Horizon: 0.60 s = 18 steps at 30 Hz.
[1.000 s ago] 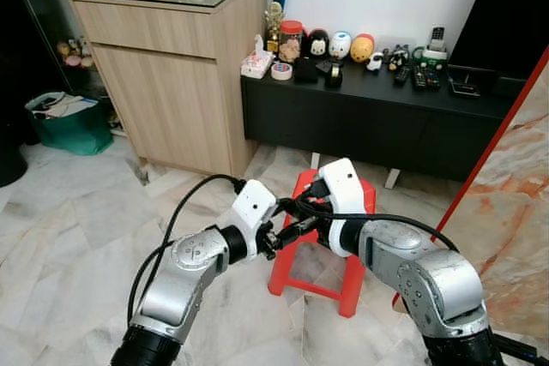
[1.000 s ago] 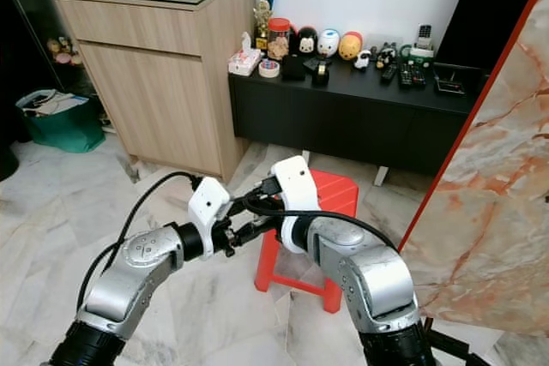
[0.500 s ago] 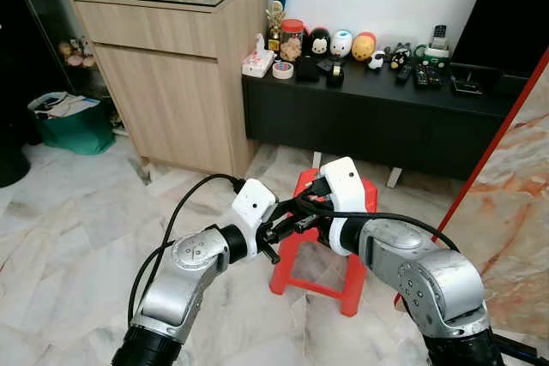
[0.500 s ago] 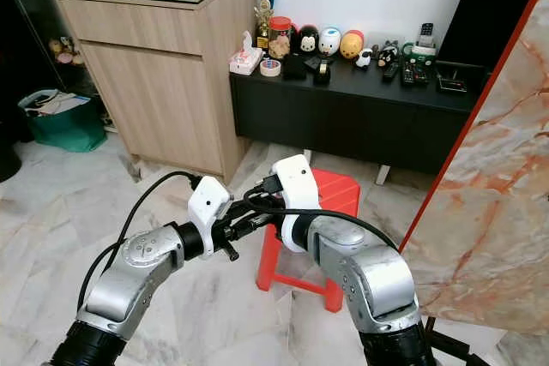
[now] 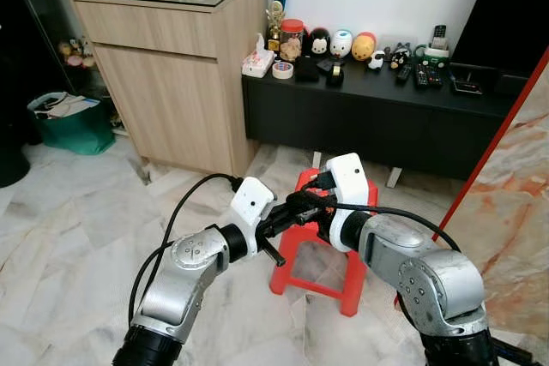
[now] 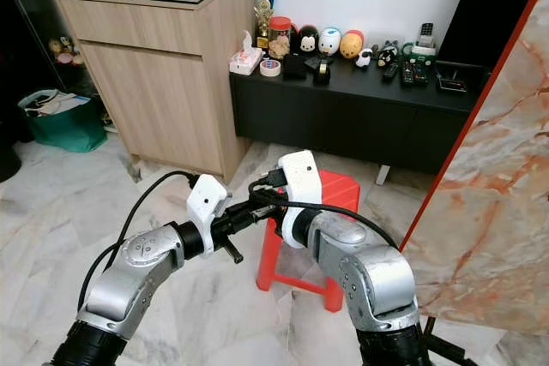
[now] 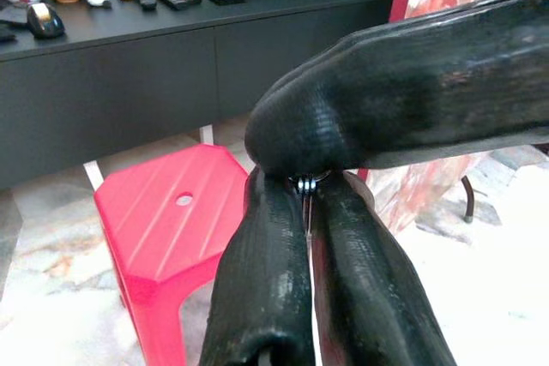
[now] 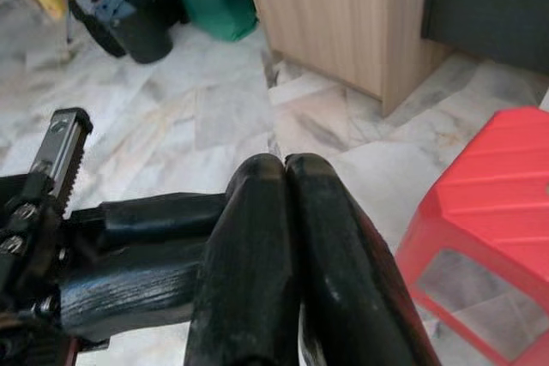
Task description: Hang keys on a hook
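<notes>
My two grippers meet at chest height over a red stool. The left gripper is shut, and a small metal key ring is pinched at its fingertips. Its dark slide rail sticks out below its fingers. The right gripper is shut and lies crosswise on top of the left fingertips, touching them just above the ring. In the right wrist view its fingers press together, with the left gripper's fingers underneath. I cannot tell whether the right gripper also holds the ring.
A wooden cabinet stands at the far left. A low black sideboard carries toys and remotes along the back wall. A marble slab with a red edge leans at the right. A green bag sits on the marble floor.
The right wrist has lifted a little and its fingers now lie over the left fingertips. The dark slide rail still sticks out below the left gripper.
</notes>
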### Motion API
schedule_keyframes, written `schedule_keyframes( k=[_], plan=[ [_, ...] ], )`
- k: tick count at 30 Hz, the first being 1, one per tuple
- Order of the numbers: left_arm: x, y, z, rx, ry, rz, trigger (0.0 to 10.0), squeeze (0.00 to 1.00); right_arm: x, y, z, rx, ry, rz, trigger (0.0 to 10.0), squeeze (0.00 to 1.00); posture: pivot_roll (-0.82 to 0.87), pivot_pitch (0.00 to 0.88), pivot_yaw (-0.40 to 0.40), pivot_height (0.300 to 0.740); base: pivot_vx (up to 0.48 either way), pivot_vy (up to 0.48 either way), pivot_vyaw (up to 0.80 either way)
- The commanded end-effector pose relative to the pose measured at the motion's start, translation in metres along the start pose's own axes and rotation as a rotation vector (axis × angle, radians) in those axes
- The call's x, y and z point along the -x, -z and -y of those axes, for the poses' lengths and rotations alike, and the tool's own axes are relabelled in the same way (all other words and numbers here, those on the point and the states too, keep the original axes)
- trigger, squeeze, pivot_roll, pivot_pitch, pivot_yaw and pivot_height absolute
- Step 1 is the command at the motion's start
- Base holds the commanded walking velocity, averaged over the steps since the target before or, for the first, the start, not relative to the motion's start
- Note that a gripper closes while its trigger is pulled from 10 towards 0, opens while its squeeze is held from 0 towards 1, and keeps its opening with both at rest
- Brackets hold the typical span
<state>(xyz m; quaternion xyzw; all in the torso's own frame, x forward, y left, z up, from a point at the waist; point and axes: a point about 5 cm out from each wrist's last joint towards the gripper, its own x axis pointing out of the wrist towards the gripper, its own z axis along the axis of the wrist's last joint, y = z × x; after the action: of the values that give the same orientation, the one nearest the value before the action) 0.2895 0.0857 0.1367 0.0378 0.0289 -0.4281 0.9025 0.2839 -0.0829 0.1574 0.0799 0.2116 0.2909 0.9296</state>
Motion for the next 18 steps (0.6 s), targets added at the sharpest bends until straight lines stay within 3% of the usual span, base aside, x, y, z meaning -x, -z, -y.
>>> schedule_keyframes(
  k=[1,4,15,16,18],
  plan=[
    [0.0021,-0.0049,-0.0024,-0.005,0.0,0.023,0.0,0.0,0.0034,0.011,0.0248,-0.067,0.126,-0.022,10.0,0.0,0.0,0.0,-0.008,0.723,0.0,0.0,0.0],
    [0.0031,-0.0041,-0.0025,0.001,-0.002,0.023,0.0,0.0,0.0041,0.0142,0.0333,-0.121,0.17,-0.017,10.0,0.0,0.01,0.001,-0.008,0.723,0.0,0.0,0.0],
    [0.0047,-0.0009,0.0008,0.012,0.017,0.007,0.0,0.0,0.0001,0.0173,0.0329,-0.147,0.168,-0.007,10.0,0.0,0.01,0.0,-0.007,0.723,0.0,0.0,0.0],
    [0.0047,-0.0009,0.0008,0.012,0.016,0.007,0.0,0.0,0.0,0.0156,0.0332,-0.142,0.166,0.005,10.0,0.93,0.01,0.0,-0.009,0.723,0.0,0.0,0.0],
    [0.0046,-0.0009,0.0008,0.012,0.016,0.007,0.0,0.0,0.0,0.0146,0.0335,-0.141,0.166,0.012,10.0,0.93,0.01,0.0,-0.009,0.723,0.0,0.0,0.0]
  ],
)
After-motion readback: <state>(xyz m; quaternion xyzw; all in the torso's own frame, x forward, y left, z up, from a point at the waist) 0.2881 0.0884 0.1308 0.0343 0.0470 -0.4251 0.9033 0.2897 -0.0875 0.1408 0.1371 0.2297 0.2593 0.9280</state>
